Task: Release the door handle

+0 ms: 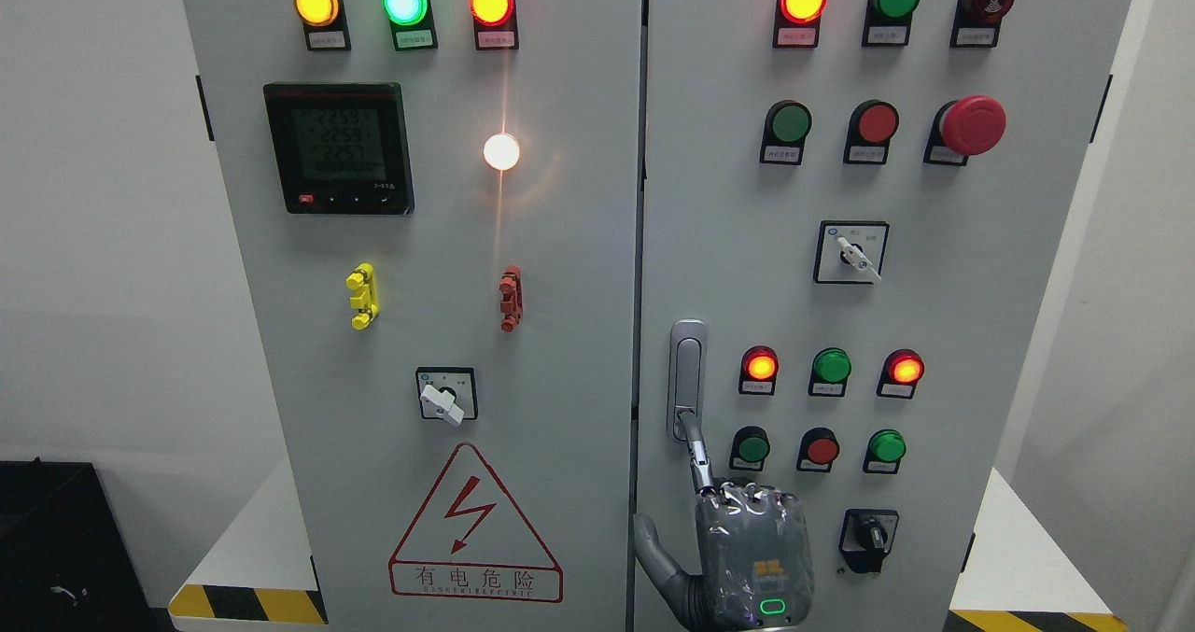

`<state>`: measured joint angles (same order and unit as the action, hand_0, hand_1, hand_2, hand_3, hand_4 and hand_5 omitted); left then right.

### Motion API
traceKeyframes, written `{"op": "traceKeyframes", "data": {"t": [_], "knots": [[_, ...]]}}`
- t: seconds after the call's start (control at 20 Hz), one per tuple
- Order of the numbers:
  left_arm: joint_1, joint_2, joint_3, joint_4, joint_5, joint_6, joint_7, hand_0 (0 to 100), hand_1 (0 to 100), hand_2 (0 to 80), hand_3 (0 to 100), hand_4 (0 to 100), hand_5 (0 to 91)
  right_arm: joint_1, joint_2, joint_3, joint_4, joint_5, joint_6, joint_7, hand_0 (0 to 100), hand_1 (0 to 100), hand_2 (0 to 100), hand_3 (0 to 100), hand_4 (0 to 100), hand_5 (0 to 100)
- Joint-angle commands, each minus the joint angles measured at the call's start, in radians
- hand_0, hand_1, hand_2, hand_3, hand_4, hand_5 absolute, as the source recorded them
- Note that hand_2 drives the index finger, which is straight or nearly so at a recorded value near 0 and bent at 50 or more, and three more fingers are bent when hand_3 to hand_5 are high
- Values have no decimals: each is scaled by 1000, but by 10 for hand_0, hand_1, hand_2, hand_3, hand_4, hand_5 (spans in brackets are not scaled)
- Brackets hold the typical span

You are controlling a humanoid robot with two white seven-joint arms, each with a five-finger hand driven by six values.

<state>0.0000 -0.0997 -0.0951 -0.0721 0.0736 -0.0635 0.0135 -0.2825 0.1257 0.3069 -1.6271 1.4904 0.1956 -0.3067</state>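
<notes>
1. Far left: the left door (411, 333) of a grey electrical cabinet carries three lit lamps along the top, a dark digital meter (338, 147), a rotary switch and a red lightning warning triangle (474, 529).
2. Centre: a dark vertical seam divides the two doors. Just right of it, on the right door's inner edge, sits the door handle (687, 380), a slim upright metal bar in a recessed plate.
3. Below it: one robot hand (752, 557) rises from the bottom edge, right of the middle; it belongs to the right arm. One finger (696, 450) is extended, its tip touching the handle's lower end; the others look curled. It clamps on nothing.
4. Judgement: the handle looks rigid, smooth and slippery; the lower end is the natural contact point.
5. Right: rows of red and green buttons and a red emergency stop (972, 125).
</notes>
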Motion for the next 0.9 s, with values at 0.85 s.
{"op": "traceKeyframes", "data": {"t": [0.85], "knots": [[17, 0, 0, 0, 0, 1, 0, 120, 556, 0, 0, 0, 0, 17, 0, 0, 1, 1, 1, 4, 345, 258, 100, 1000, 1000, 1000]]}}
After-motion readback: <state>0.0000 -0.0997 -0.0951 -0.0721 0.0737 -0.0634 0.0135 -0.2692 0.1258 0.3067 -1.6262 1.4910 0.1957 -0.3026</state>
